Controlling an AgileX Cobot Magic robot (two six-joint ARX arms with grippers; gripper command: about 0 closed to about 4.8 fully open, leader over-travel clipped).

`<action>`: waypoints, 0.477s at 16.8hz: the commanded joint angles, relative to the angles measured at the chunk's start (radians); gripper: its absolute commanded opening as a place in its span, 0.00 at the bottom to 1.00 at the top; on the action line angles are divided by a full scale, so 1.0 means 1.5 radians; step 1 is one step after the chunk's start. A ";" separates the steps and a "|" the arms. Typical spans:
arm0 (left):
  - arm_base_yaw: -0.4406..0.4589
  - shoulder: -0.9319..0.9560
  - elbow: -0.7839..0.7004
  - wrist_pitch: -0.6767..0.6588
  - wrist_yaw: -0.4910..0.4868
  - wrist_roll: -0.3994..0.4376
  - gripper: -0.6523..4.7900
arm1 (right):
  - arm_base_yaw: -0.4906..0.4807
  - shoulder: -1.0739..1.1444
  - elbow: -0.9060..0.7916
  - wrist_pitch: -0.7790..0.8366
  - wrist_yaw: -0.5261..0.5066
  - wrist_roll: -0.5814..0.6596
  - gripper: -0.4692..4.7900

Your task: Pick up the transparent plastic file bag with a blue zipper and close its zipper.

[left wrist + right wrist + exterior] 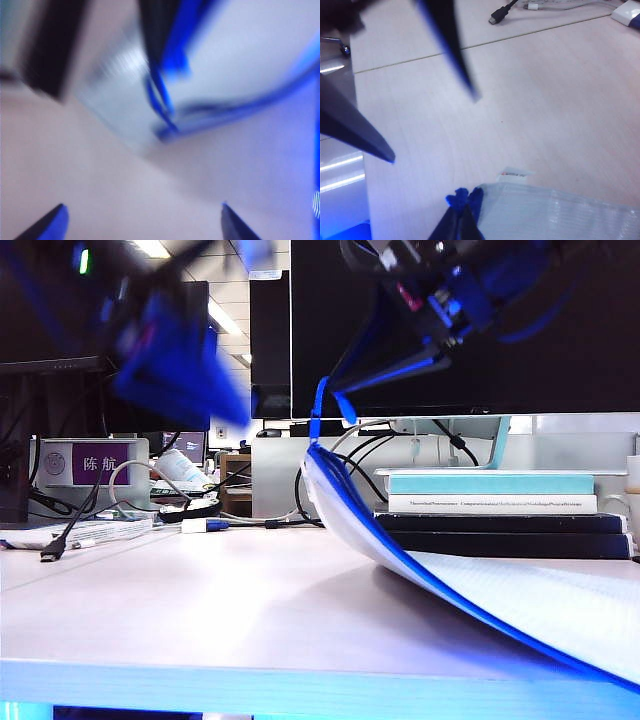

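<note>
1. The file bag (520, 600) is seen in the exterior view lifted at one corner, its raised end toward twelve o'clock, the rest sloping down to the table (200, 600) toward four o'clock.
2. The zipper (400, 550) is traced as a bright blue strip along the bag's near edge, with the blue cord (318, 410) standing up from the raised corner.
3. The right gripper (462, 217) is found closed on the bag's blue corner in its wrist view; its jaws are pressed together with the blue cord (560, 215) pinched between them.
4. In the exterior view the right gripper (345, 390) is placed up at one o'clock, above the raised corner.
5. The left gripper (142, 222) is shown spread wide in its blurred wrist view, two blue fingertips (52, 225) well apart and nothing held between them.
6. In the exterior view the left gripper (175, 350) is seen as a blue blur at ten o'clock, clear of the bag.
7. A stack of books (500, 510) is noted behind the bag at three o'clock.
8. A black cable plug (497, 17) is spotted on the table beyond the right gripper.
</note>
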 commanded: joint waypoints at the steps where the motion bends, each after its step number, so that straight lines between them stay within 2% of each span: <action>1: 0.002 -0.027 0.002 0.075 0.025 0.072 0.82 | -0.001 -0.020 0.036 -0.069 -0.005 -0.030 0.08; 4: 0.002 -0.025 0.001 0.059 0.066 0.086 0.82 | -0.001 -0.055 0.063 -0.106 -0.003 -0.034 0.08; 6: 0.003 -0.026 0.002 0.071 0.143 0.073 0.82 | -0.001 -0.087 0.083 -0.134 -0.018 -0.033 0.08; 8: 0.003 -0.026 0.002 0.078 0.260 0.057 0.80 | -0.001 -0.109 0.100 -0.169 -0.049 -0.029 0.08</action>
